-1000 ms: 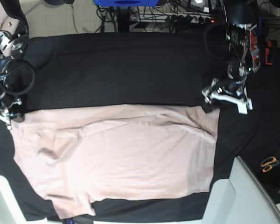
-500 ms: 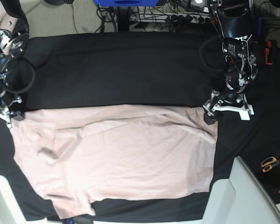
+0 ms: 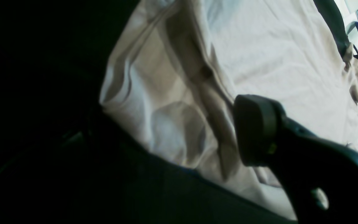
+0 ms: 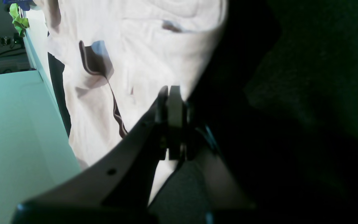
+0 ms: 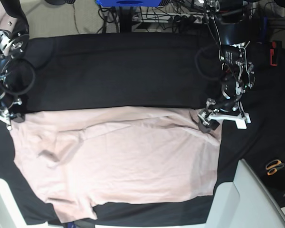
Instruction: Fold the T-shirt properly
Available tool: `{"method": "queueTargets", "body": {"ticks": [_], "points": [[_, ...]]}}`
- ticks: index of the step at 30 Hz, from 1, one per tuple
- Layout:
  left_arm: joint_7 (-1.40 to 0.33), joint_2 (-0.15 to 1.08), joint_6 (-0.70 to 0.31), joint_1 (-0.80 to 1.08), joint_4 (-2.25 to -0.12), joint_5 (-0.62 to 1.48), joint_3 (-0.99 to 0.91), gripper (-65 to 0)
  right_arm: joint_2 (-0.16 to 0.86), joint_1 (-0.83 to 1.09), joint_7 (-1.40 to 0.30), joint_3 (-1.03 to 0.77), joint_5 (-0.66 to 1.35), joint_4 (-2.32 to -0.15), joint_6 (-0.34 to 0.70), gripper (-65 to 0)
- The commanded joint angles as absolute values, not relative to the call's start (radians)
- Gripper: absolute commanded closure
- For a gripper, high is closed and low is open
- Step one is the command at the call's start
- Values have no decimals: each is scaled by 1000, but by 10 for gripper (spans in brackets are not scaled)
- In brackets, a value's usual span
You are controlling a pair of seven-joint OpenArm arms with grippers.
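T-shirt [image 5: 118, 159], pale pink soft cotton, lightly wrinkled, lay flat across black cloth-covered worktop [image 5: 118, 71]. Left pincer [image 5: 223, 118] stood apart over its corner. Right pincer [image 5: 7, 116] was pressed together at the opposite corner. Scissors [image 5: 275, 166] lay nearby.

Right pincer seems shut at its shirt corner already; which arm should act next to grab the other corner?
Left. The left pincer stands open right over the T-shirt corner, nothing gripped. The right pincer is shut at its corner.

Base view: overhead, facing down on bench [image 5: 123, 71]. 2 wrist views: close, low, oblique; all share T-shirt [image 5: 118, 161].
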State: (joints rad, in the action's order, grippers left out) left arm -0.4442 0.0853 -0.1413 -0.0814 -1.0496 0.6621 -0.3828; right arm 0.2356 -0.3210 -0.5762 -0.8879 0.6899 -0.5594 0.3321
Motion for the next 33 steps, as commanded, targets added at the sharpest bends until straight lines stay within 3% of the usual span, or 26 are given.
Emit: {"method": "queueTargets", "body": {"ticks": [1, 5, 8, 22, 26, 33], "points": [[-455, 85, -139, -90, -1058, 667, -381, -479, 257, -343, -573, -886, 704, -568, 346, -5], [-452, 85, -139, -90, -1058, 667, -386, -275, 259, -332, -573, -886, 704, -568, 346, -5], [-452, 85, -139, -91, -1058, 665, -389, -169, 259, -331, -573, -886, 704, -568, 346, -5], [-450, 96, -139, -133, -947, 662, -392, -137, 257, -331, -573, -885, 704, -568, 346, -5], [-450, 96, -139, -136, -935, 661, -392, 0, 259, -329, -573, -885, 704, -568, 346, -5], [-460, 96, -139, -110, -977, 661, -390, 0, 259, -329, -598, -883, 699, -585, 346, -2]]}}
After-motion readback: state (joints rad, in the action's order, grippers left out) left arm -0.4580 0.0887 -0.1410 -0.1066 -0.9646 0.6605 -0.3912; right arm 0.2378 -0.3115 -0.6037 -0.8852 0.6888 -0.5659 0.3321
